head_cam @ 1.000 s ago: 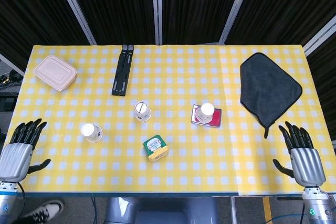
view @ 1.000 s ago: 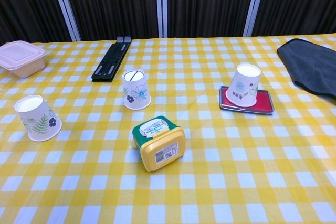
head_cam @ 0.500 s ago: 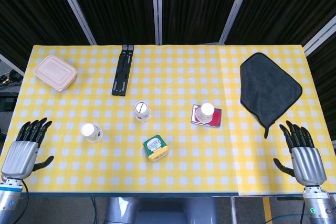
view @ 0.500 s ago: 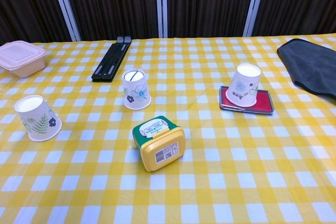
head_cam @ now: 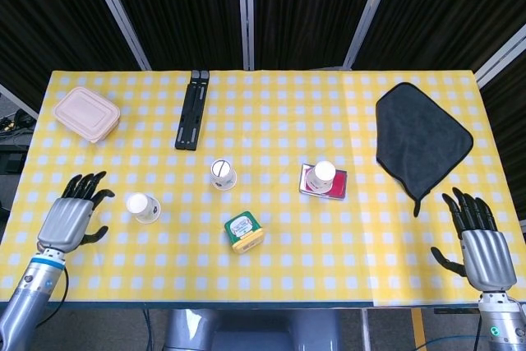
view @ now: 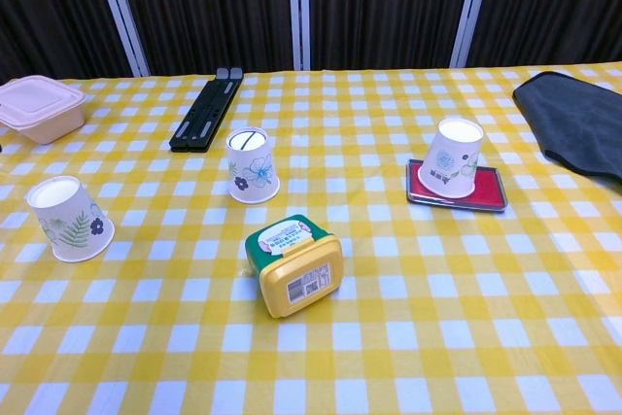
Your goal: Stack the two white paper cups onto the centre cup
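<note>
Dark curtains w/ pale vertical rails behind; yellow-white checked tablecloth (head_cam: pixel 271 104) covers the whole table.

Labels: green-yellow tub (head_cam: pixel 244 232) lies near front centre, has a white label on its green end and print on the yellow lid, both too small to read. Cups carry printed patterns only, no legible text: centre cup (view: pixel 252 165) blue flower, left cup (view: pixel 68 218) green fern leaves + dark flower, right cup (view: pixel 451 156) pale flower/leaf motif.

All 3 cups upside down, well apart from each other. Centre cup stands on the cloth just behind the tub. Left cup sits front-left. Right cup stands on a small red tray (view: pixel 486 187) w/ dark rim, right of centre.

Left hand (head_cam: pixel 72 218) over front-left of table, beside the left cup but not touching, back of hand up, fingers spread apart & pointing away from robot, holding nothing. Right hand (head_cam: pixel 480 248) at front-right edge, fingers spread & pointing away, thumb out to the side, holding nothing. Neither hand shows in chest view.

Other stuff: pink lidded box (head_cam: pixel 86 113) back-left, black folded stand (head_cam: pixel 192 108) behind centre cup, dark grey cloth (head_cam: pixel 421 137) back-right.
</note>
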Available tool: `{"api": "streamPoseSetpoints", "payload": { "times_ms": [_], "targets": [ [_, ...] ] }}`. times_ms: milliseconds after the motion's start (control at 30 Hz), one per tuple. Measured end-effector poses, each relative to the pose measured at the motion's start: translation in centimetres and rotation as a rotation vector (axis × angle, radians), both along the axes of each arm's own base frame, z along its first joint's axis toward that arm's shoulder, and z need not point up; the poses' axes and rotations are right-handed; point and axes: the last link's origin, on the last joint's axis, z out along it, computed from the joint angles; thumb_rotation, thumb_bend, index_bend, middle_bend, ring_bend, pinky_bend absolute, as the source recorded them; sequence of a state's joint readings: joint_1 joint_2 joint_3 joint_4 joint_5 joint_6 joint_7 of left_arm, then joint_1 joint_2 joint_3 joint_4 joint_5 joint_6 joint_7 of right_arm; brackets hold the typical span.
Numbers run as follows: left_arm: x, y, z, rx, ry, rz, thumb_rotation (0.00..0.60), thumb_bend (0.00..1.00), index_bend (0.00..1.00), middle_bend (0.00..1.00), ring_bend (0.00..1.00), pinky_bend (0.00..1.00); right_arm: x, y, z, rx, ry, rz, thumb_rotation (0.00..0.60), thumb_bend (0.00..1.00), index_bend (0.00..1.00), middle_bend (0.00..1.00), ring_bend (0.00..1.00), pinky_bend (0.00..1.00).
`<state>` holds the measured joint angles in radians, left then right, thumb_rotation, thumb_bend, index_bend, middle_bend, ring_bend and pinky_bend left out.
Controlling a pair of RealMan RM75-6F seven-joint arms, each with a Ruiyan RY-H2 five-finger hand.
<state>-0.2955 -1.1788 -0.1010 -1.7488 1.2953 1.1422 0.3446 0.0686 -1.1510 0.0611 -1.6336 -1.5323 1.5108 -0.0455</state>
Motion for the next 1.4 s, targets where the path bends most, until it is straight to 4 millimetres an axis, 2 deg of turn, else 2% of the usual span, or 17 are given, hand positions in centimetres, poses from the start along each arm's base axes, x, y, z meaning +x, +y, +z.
{"api": "streamPoseSetpoints", "payload": {
  "times_ms": [233, 567, 733, 933, 1267, 1400],
  "targets": [
    [1.1, 2.7, -1.8, -0.069, 0.059, 0.056, 0.6, 0.27, 0.27, 0.0, 0.0, 0.0, 0.0, 0.0, 0.3, -0.004, -0.012, -0.001, 0.6, 0.11, 0.0, 0.0, 0.0, 0.0],
    [2.8, 4.2, -3.3, -0.108, 0.054, 0.075, 0.6, 0.27, 0.22, 0.0, 0.0, 0.0, -0.1, -0.1, 0.5, -0.005, -0.025, -0.005, 0.6, 0.11, 0.0, 0.0, 0.0, 0.0],
    [3.1, 4.7, -3.9, -0.124, 0.054, 0.083, 0.6, 0.28, 0.29, 0.0, 0.0, 0.0, -0.1, -0.1, 0.5, -0.006, -0.024, -0.007, 0.6, 0.11, 0.0, 0.0, 0.0, 0.0],
    [3.2, 4.8, -4.7, -0.144, 0.058, 0.091, 0.6, 0.41, 0.37, 0.0, 0.0, 0.0, -0.2, -0.1, 0.7, -0.014, -0.026, -0.009, 0.6, 0.11, 0.0, 0.0, 0.0, 0.0],
    [3.5, 4.8, -4.4, -0.131, 0.038, 0.074, 0.6, 0.44, 0.39, 0.0, 0.0, 0.0, -0.4, -0.2, 0.7, -0.014, -0.024, -0.017, 0.6, 0.11, 0.0, 0.0, 0.0, 0.0],
    [5.0, 5.3, -3.3, -0.11, -0.001, 0.032, 0.6, 0.44, 0.39, 0.0, 0.0, 0.0, -0.7, -0.4, 0.7, -0.015, -0.02, -0.031, 0.6, 0.11, 0.0, 0.0, 0.0, 0.0]
  ]
}}
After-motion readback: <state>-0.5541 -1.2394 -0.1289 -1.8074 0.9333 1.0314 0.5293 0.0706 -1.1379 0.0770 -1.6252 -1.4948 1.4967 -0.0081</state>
